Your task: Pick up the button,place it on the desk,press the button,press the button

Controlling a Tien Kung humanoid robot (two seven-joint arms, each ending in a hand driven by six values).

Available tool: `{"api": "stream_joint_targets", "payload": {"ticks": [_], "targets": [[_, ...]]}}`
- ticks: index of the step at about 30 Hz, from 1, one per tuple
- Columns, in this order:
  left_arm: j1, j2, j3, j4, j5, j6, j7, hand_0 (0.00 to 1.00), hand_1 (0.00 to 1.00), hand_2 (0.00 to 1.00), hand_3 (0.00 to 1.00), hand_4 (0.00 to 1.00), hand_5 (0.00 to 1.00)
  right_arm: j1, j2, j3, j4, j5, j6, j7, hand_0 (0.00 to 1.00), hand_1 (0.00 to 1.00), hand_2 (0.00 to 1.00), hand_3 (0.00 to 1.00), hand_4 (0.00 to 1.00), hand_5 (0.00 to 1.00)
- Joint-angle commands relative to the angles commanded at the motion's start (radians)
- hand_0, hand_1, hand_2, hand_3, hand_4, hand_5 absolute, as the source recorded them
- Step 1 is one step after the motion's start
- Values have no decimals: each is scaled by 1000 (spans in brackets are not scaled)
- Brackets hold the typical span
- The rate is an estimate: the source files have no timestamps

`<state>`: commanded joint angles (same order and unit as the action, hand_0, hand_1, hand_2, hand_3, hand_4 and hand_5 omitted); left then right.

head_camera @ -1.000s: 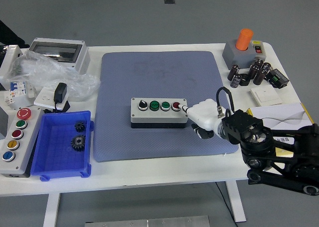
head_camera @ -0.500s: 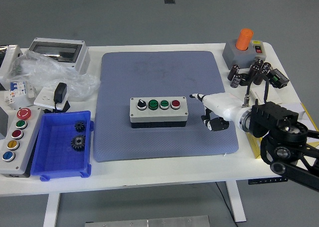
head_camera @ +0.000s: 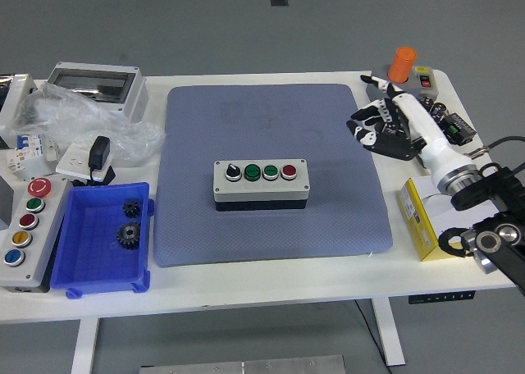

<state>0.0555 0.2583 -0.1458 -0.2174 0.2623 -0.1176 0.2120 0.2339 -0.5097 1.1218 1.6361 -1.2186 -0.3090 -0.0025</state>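
Head view: button box (head_camera: pixel 262 182) sits mid-mat (head_camera: pixel 271 218) on the desk (head_camera: pixel 246 284), four buttons up. Right hand (head_camera: pixel 392 121) has pulled back from the red button (head_camera: pixel 289 172) to the far right, fingers spread, holding nothing, well apart from the box. Pressing looks done; left hand not visible.

A blue mat (head_camera: pixel 271 128) covers the table's (head_camera: pixel 246 288) middle. At near left a blue bin (head_camera: pixel 82 263) holds two gears (head_camera: pixel 128 223). A grey enclosure (head_camera: pixel 92 85) and crumpled plastic (head_camera: pixel 57 116) lie far left. A yellow box (head_camera: pixel 418 221) lies near right.
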Motion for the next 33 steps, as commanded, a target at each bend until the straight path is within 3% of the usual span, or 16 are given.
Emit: {"api": "stream_joint_targets", "payload": {"ticks": [3,4,9,10,12,33], "targets": [[-5,1,3,-1,2,1,-1,655,695,658,665,851,525,-7,8,75,-30,99,-34,96,709,673,694,812,900,461],[-6,1,4,-1,2,2,-1,657,695,658,666,850,524,-7,9,94,-35,125,-39,121,735,692,717,793,989,630],[-7,1,12,-2,3,5,-1,657,695,658,666,850,524,-9,8,149,-53,244,-58,235,735,692,717,793,989,630],[-7,1,14,-2,3,5,-1,658,696,660,666,850,523,-10,8,152,-57,264,-61,253,749,696,724,774,998,703],[-6,2,19,-2,1,7,0,658,696,660,666,850,523,-11,9,156,-65,297,-69,278,749,696,724,774,998,703],[-5,34,49,-1,-8,1,8,659,694,663,668,852,519,9,42,98,-143,493,-91,388,742,691,723,742,998,702]]}}
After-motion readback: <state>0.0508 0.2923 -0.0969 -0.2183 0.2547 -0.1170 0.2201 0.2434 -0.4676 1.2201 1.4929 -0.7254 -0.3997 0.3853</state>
